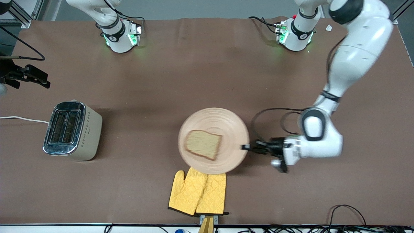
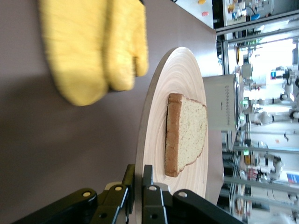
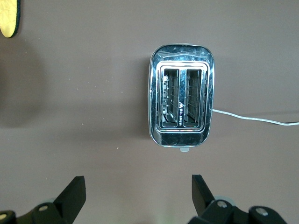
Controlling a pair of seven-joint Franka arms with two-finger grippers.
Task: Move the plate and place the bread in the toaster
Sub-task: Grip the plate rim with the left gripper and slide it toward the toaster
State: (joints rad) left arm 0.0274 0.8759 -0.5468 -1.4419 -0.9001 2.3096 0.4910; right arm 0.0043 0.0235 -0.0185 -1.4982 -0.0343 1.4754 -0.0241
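Note:
The pale wooden plate [image 1: 220, 119] is held up above mid-table with the slice of brown bread [image 1: 203, 144] on it. My left gripper [image 1: 246, 147] is shut on the plate's rim at the left arm's end, one finger above the rim and one below. The left wrist view shows the same grip: my left gripper [image 2: 138, 170] pinches the plate [image 2: 182, 84], and the bread [image 2: 187, 133] sits just past the fingers. The beige toaster [image 1: 72, 131] stands toward the right arm's end, its two slots empty. My right gripper [image 3: 138, 196] hangs open high over the table beside the toaster [image 3: 181, 108].
A yellow oven mitt [image 1: 198, 194] lies nearer the front camera than the plate, and the plate's rim overlaps its fingertip end. The toaster's white cord [image 1: 22, 119] trails off the table's edge. Black cables lie along the front edge.

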